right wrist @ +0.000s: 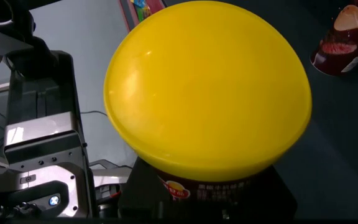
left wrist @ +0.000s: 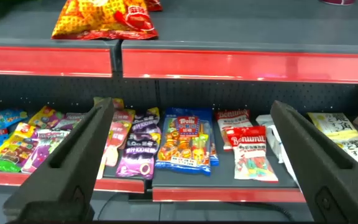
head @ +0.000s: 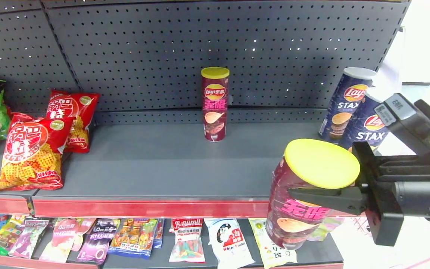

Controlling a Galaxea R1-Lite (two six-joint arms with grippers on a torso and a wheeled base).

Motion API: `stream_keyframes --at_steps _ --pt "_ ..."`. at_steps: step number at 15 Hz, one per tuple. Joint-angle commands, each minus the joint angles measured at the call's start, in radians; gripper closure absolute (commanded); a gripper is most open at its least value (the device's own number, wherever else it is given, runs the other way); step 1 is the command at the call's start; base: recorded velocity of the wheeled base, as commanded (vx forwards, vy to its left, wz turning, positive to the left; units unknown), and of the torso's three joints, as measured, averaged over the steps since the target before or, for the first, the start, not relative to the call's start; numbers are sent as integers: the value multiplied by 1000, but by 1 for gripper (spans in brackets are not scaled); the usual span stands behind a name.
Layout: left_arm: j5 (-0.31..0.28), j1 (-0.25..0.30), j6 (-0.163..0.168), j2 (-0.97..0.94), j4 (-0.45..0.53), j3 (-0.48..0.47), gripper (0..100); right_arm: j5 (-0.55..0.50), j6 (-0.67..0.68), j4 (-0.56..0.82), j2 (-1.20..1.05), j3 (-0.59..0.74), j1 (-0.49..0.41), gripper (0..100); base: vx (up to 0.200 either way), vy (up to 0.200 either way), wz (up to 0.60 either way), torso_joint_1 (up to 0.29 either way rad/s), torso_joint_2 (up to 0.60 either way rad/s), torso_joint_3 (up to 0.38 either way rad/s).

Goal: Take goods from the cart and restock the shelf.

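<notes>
Restock, part done. Shelf (head: 155,164) holds one standing maroon can (head: 215,104), upright at far centre, blue cans (head: 343,106) at far right and red snack bags (head: 32,153) at left. The held maroon can (head: 293,220), yellow-lidded, is clamped just under its lid by the right gripper (head: 325,183), off the shelf's near right edge and not yet set down. The left gripper (left wrist: 185,155) has its fingers apart and empty, low before the lower-shelf packets (left wrist: 182,140). Outstanding, by judgement: place the held can, probably beside its twin.

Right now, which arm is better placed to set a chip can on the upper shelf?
Right. The right gripper holds a yellow-lidded chip can at the front edge of the upper shelf. The left gripper is open, empty, facing snack bags on the lower shelf.
</notes>
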Motion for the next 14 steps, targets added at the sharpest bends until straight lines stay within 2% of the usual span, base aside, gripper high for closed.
stream_keyframes --at_steps 1,9,14 --pt "0 0 0 1 -1 0 0 0 0 0 1 1 -1 100 0 0 0 0 0 0" --pt "0 0 -2 1 -1 0 0 2 0 -28 15 1 -1 100 0 0 0 0 0 0" --pt "0 0 -2 1 1 0 0 2 0 -28 12 15 -1 100 0 200 0 3 2 7"
